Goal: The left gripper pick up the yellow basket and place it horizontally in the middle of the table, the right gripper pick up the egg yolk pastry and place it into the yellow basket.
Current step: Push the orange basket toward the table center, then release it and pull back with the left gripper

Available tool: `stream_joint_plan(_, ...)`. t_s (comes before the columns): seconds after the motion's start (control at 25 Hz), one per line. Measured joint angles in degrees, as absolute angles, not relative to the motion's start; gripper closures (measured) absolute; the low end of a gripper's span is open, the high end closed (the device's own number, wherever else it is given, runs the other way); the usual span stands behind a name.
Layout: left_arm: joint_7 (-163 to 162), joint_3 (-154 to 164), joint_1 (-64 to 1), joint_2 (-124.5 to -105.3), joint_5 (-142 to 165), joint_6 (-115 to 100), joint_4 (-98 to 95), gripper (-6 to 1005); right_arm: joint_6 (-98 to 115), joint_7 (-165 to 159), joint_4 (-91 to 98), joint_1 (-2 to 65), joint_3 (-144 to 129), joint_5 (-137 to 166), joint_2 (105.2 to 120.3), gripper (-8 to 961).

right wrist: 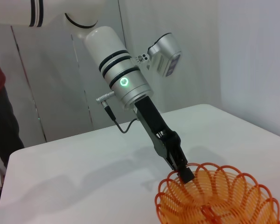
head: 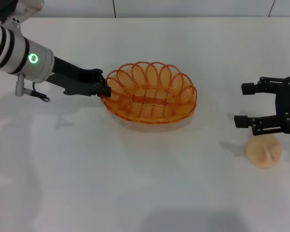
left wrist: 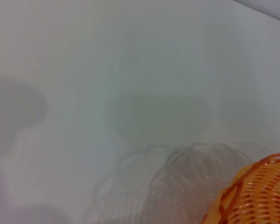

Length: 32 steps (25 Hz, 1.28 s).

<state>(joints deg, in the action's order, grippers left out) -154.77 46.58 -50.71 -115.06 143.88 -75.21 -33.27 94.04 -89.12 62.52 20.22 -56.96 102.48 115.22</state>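
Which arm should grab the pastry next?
Right. The right gripper hangs open just above the pastry; the left gripper is at the basket rim, across the table.

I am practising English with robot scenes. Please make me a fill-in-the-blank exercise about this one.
1. The left hand grips the rim of the orange ____.
2. The basket holds ____ inside it.
3. The right hand is open just above the ____.
4. The pastry lies directly on the white ____.

Missing words: basket; nothing; pastry; table
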Motion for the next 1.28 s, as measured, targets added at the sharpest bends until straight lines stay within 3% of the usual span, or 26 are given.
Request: stream_joint_plan(1.28, -154.28, 46.52, -50.27, -115.73, 143.82, -75.55, -33.22, 815, 94.22, -89.14, 62.42, 20.21, -57.04, 102.48, 115.22, 83)
